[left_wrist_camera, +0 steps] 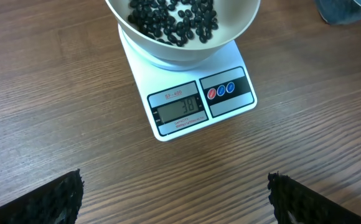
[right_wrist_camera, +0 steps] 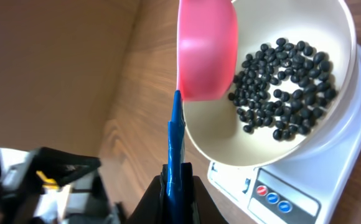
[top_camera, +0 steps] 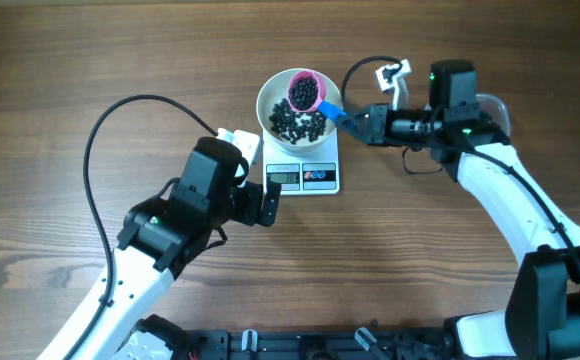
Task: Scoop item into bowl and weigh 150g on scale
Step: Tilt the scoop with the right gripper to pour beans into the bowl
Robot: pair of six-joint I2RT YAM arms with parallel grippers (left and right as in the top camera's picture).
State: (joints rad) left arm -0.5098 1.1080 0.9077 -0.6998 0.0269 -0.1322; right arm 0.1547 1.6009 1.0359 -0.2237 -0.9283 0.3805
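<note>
The scale (left_wrist_camera: 190,102), labelled SF-400, displays 38.

The round white bowl (top_camera: 262,106) sits upright on the small white scale (top_camera: 330,152), toward its twelve o'clock edge. It holds loose black beans (top_camera: 292,124). The display reads 38.

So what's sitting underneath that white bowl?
A small white scale: its display and buttons stick out in front. The bowl hides most of the weighing platform.
</note>
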